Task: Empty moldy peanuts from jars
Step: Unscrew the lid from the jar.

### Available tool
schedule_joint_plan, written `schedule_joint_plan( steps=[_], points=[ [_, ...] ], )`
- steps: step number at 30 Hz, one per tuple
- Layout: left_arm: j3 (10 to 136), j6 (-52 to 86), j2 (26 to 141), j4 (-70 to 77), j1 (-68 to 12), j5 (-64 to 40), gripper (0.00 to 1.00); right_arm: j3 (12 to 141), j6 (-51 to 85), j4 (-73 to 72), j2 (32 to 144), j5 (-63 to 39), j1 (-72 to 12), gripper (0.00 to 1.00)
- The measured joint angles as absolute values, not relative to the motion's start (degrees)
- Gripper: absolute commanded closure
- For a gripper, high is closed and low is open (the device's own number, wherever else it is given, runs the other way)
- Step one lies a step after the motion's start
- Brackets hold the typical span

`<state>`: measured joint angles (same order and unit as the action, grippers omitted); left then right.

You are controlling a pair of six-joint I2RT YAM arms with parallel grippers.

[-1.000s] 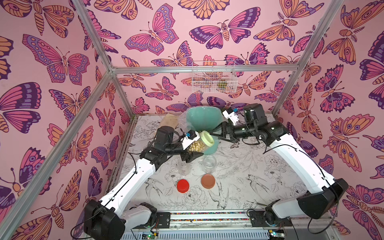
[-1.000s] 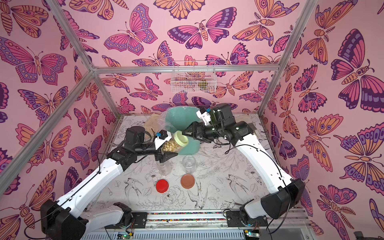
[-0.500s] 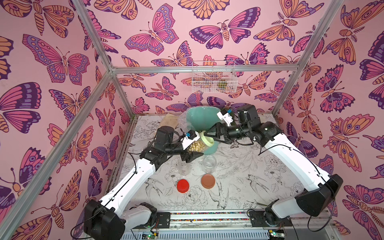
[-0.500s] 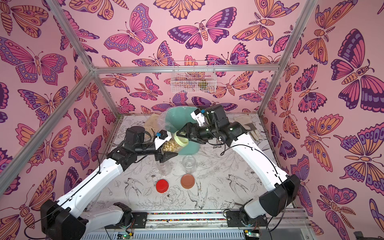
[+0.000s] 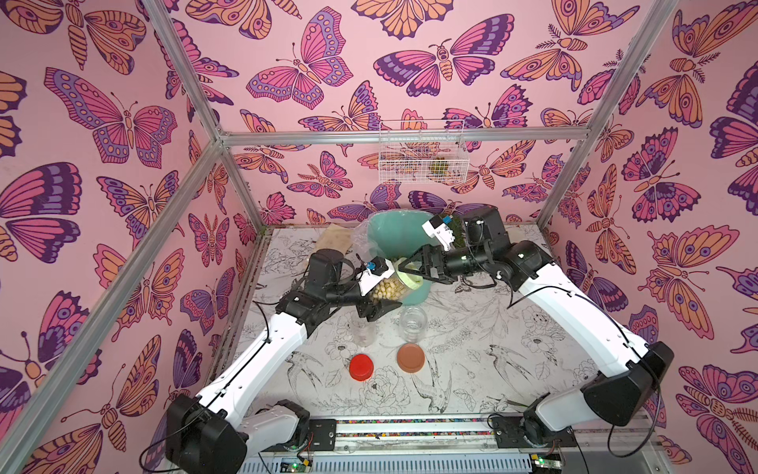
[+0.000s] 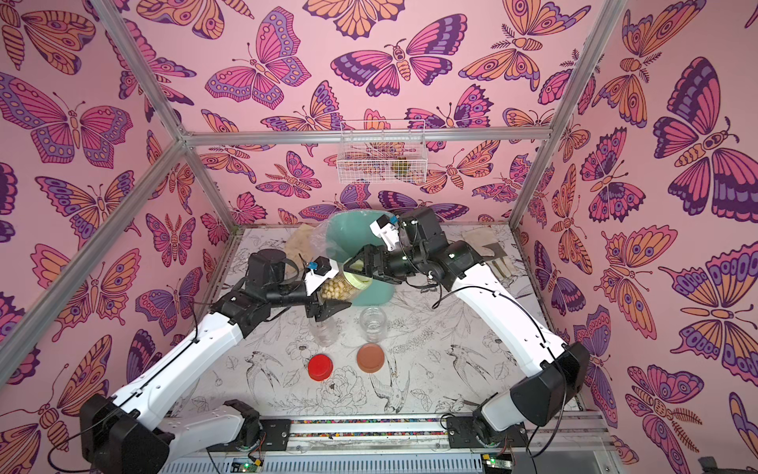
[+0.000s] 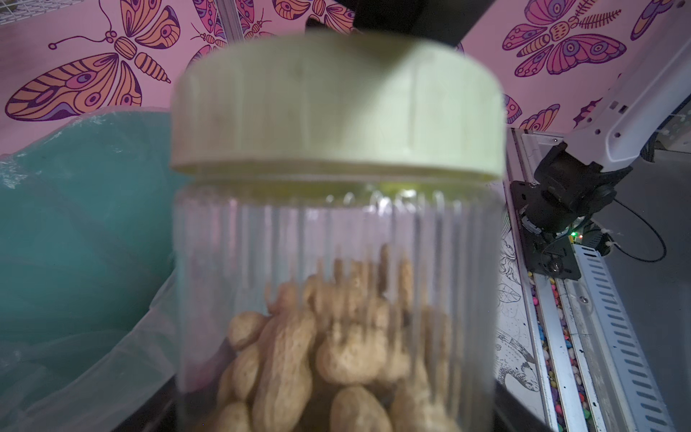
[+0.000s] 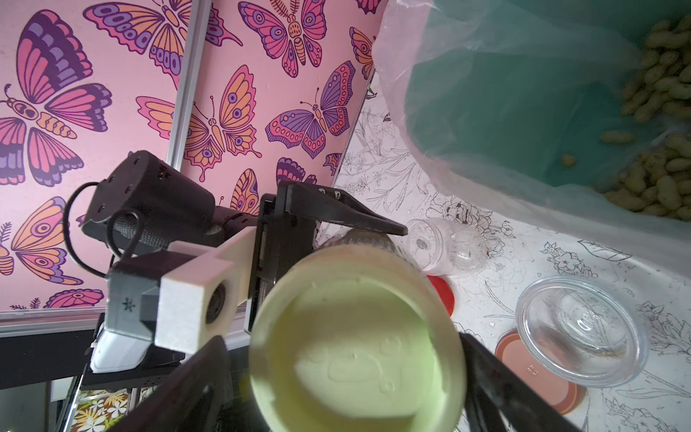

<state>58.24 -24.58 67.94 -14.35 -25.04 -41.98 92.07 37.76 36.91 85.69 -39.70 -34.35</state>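
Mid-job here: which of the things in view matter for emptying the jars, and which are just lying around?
In the job: peanut-filled jar, its pale green lid, moldy peanuts, teal bin, two open jars, red lid, brown lid.
Lying about: wire basket on the back wall, tan sheet beside the bin.

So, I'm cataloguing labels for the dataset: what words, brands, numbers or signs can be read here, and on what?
No words, brands or numbers can be read in any view.
Brown lid: a small embossed mark, too small to read.
Pale green lid: faint raised relief on its top, blurred, no letters made out.
Left arm's camera mount: a small star-shaped sign.
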Motion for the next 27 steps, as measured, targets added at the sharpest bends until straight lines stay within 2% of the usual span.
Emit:
schedule_joint_plan(
  steps=[3,11,20,27],
  points=[
    [58.2,-24.6,67.9,-13.8,-25.0,-42.0,1.0,92.9,36.5,38.0,85.9,-38.9,-34.4,0.11],
    [58.2,-24.6,68.2,-13.7,-25.0,-42.0,1.0,96.7,31.8,42.3,87.0,-36.6,-34.6,0.06],
    [58.2,-24.6,68.5,-13.7,-25.0,-42.0,1.0,97.7,29.5,45.1,88.3,-35.3,-35.1,0.06],
    [58.2,-24.6,68.5,-13.8,-25.0,-42.0,1.0,98.9,28.3,46.2,89.4,-34.7,-35.5,0.12]
  ],
)
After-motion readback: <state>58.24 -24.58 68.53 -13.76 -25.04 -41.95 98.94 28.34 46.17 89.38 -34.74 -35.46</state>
